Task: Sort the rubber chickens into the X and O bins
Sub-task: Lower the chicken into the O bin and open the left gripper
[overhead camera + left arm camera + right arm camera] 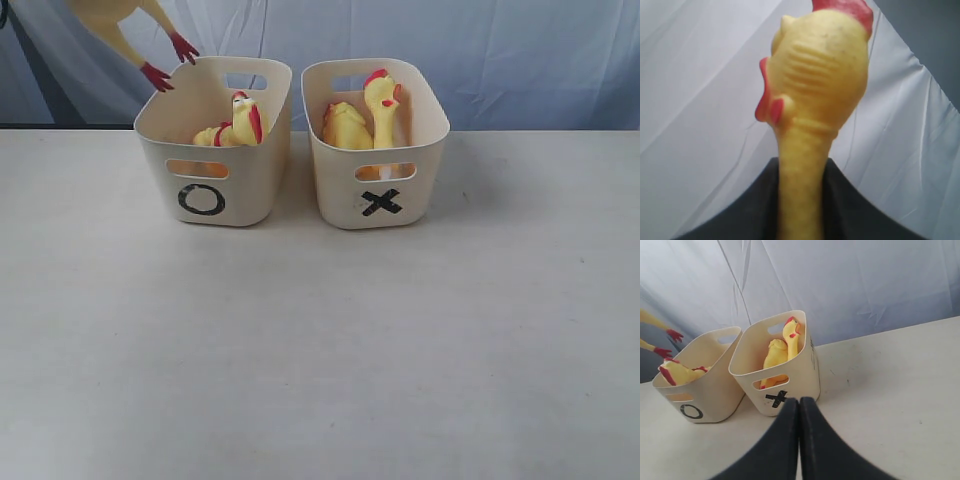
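Note:
My left gripper is shut on the neck of a rubber chicken, whose head fills the left wrist view. In the exterior view that chicken hangs at the top left, its red feet just above the far left rim of the O bin; the gripper itself is out of that frame. One chicken lies in the O bin. Two chickens, one upright and one low, sit in the X bin. My right gripper is shut on nothing, over the table in front of the X bin.
The two bins stand side by side at the back of the pale table. A wrinkled light-blue cloth hangs behind them. The O bin also shows in the right wrist view.

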Available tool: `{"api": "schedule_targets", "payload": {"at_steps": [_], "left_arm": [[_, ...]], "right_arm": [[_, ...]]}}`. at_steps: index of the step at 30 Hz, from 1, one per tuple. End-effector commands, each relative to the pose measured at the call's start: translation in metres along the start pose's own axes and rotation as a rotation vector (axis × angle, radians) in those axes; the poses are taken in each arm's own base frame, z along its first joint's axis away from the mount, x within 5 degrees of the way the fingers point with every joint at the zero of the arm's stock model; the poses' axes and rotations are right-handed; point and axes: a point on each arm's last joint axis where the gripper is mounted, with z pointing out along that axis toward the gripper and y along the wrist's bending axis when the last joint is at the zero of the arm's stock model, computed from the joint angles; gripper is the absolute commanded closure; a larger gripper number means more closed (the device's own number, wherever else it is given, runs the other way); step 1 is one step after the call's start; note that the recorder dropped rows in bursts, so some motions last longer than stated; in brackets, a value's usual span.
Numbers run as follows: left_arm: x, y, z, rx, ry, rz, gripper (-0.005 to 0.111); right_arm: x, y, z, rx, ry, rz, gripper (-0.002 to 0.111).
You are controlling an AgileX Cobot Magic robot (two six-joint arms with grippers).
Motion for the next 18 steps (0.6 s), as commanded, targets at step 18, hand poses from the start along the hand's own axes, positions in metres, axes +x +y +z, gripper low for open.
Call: {"api": "schedule_targets", "payload": {"at_steps": [18], "left_arm": [[0.087, 0.021, 0.015, 0.169, 0.141, -0.004, 0.107]], "right_arm": [[-0.002, 0.001, -0.001, -0.021, -0.023, -0.011, 0.108]]}}
